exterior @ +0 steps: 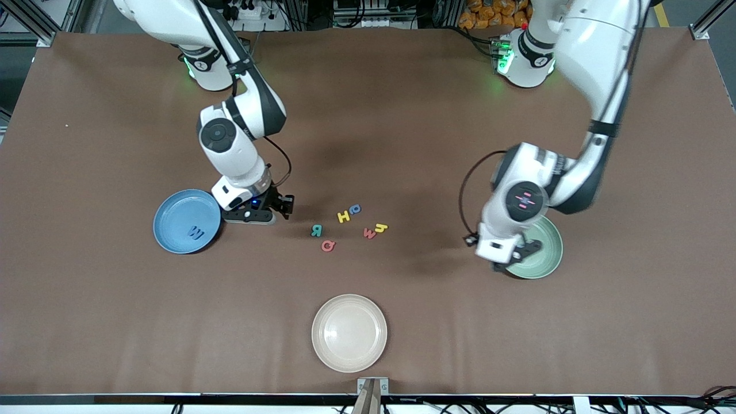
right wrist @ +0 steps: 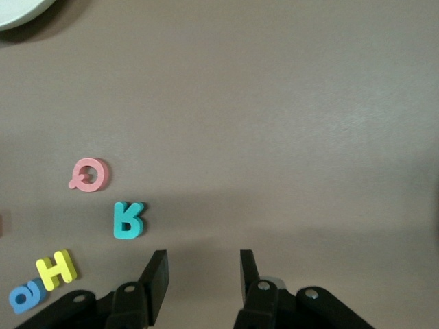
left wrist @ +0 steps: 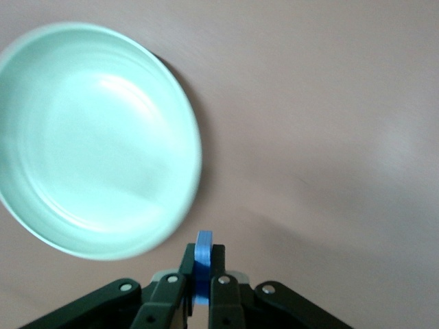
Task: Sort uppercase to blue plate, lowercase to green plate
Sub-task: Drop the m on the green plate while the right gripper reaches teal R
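Counter (exterior: 368, 115), brown, carrying three plates and a small cluster of foam letters at its middle. Left arm, reaching from its base down to the green plate (exterior: 543, 256) at its own end of the counter; wrist turned downward, left pincer (left wrist: 202, 284) hanging just off the plate's rim, over bare counter, pressed together on a thin blue letter piece (left wrist: 203, 264) held on edge. The plate lies directly beside the pincer, toward its open side, so the coming move looks like a short carry over the rim and a release; the plate appears empty. Right arm, bent down beside the blue plate (exterior: 172, 230) at its end of the counter; right pincer (right wrist: 200, 274) low over bare counter between that plate and the letters, fingers spread, holding nothing. Blue plate holds a blue W (exterior: 196, 233). Cream plate (exterior: 349, 332), nearest the front camera, empty. Letters, loose on the counter: teal R (right wrist: 128, 219) closest to the right pincer, lying flat toward the middle of the counter from it; red Q (right wrist: 89, 174) just past it; yellow H (right wrist: 56, 269) touching a blue rounded letter (right wrist: 27, 296); red m (exterior: 370, 233) and yellow h (exterior: 380, 227) together, nearer the left arm's end. Judged: right arm is the nearer one for the R.
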